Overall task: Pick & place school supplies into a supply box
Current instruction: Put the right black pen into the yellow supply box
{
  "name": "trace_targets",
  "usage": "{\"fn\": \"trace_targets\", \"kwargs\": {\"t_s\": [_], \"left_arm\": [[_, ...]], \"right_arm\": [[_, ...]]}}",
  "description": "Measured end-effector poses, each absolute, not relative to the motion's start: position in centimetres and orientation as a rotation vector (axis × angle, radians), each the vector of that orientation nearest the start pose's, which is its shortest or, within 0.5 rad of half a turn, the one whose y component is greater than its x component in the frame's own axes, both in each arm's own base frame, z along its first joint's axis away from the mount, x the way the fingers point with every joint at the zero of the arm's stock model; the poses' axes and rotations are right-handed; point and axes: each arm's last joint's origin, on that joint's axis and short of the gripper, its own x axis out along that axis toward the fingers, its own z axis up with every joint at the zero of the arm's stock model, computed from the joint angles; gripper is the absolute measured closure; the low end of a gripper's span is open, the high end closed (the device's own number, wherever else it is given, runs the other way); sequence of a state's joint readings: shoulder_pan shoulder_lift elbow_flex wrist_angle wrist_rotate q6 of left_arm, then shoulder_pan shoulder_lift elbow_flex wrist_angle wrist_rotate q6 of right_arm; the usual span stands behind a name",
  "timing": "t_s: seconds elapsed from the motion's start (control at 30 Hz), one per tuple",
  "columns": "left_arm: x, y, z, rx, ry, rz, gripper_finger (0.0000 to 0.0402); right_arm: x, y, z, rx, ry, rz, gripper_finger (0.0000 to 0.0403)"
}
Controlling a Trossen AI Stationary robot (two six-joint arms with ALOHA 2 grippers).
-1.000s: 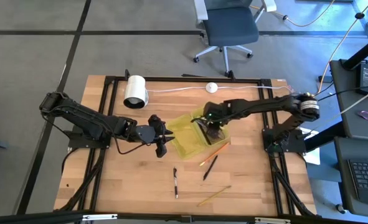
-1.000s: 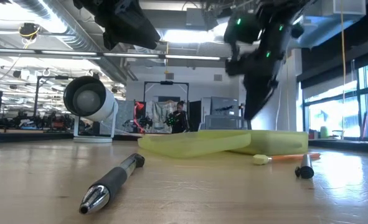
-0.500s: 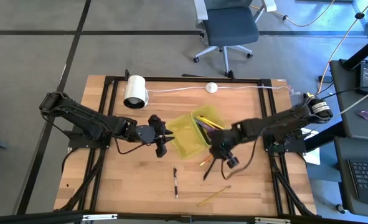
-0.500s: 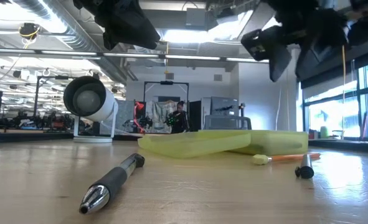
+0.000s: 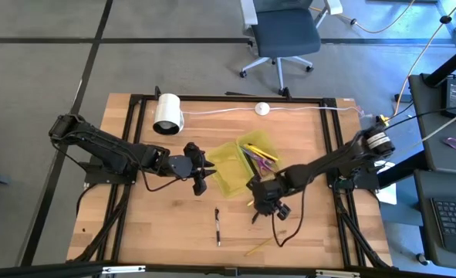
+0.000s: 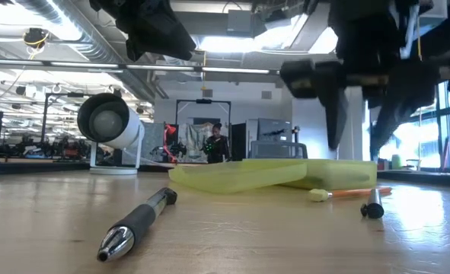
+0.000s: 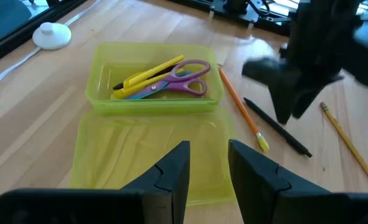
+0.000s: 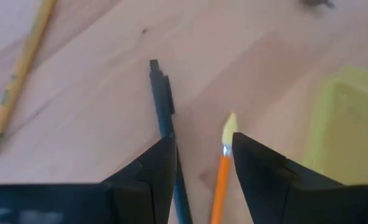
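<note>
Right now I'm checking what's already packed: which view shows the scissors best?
The left wrist view: the scissors lie unobstructed in the supply box. The high view shows them tiny; the low and right wrist views don't show them.

Right arm reaches in low across the counter, its right gripper (image 5: 263, 204) pointing down, jaws parted and holding nothing. Left arm stretches toward the middle, left gripper (image 5: 200, 176) hovering; its jaws look slightly apart, hard to judge from above.
</note>
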State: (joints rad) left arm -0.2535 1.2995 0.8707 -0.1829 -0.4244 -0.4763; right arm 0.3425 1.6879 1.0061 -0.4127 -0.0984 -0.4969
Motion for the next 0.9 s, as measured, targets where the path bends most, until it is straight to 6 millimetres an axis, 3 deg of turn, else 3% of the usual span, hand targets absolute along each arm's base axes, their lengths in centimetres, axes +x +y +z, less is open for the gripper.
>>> {"fn": "trace_targets", "kwargs": {"t_s": [0.27, 0.9], "left_arm": [[26.8, -5.7, 25.6, -0.266, 0.522, 0.3, 0.0299], [26.8, -5.7, 25.7, -0.259, 0.522, 0.298, 0.0299]], "right_arm": [[31.4, 11.9, 14.4, -0.571, 0.962, 0.783, 0.0243], [31.7, 13.1, 12.1, -0.576, 0.952, 0.893, 0.0254]]}}
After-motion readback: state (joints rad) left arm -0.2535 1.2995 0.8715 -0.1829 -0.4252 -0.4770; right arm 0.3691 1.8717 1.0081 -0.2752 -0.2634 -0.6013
